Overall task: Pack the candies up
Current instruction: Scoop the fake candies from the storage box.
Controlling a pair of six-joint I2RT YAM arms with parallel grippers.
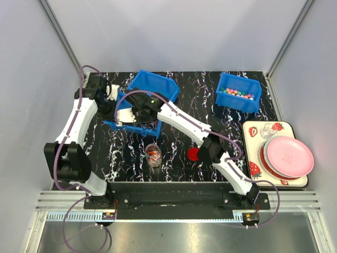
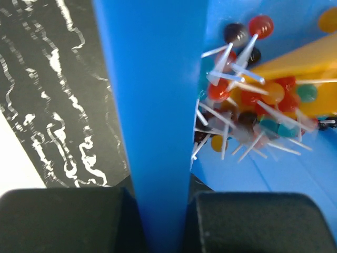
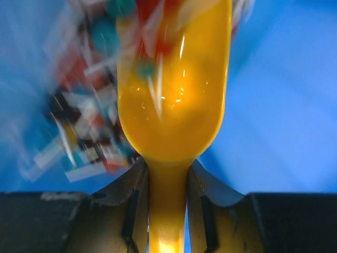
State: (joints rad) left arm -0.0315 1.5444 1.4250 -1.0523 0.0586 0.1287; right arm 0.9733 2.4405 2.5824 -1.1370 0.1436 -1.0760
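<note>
Black marbled table (image 1: 179,105). The left gripper (image 2: 160,211) pinches the blue bin (image 2: 152,95) wall. The right gripper (image 3: 167,195) clamps the yellow scoop (image 3: 174,116), sunk among the candies (image 2: 218,90) inside that bin. I'd dig low and lift level.

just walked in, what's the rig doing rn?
The left gripper is clamped on the wall of the blue bin. The right gripper holds the yellow scoop by its handle, with the bowl pushed into the pile of candies in that bin. That view is blurred, so how much is in the scoop is unclear. The clear jar stands open in front of the bin with a few pieces inside. The red lid lies off to one side.
</note>
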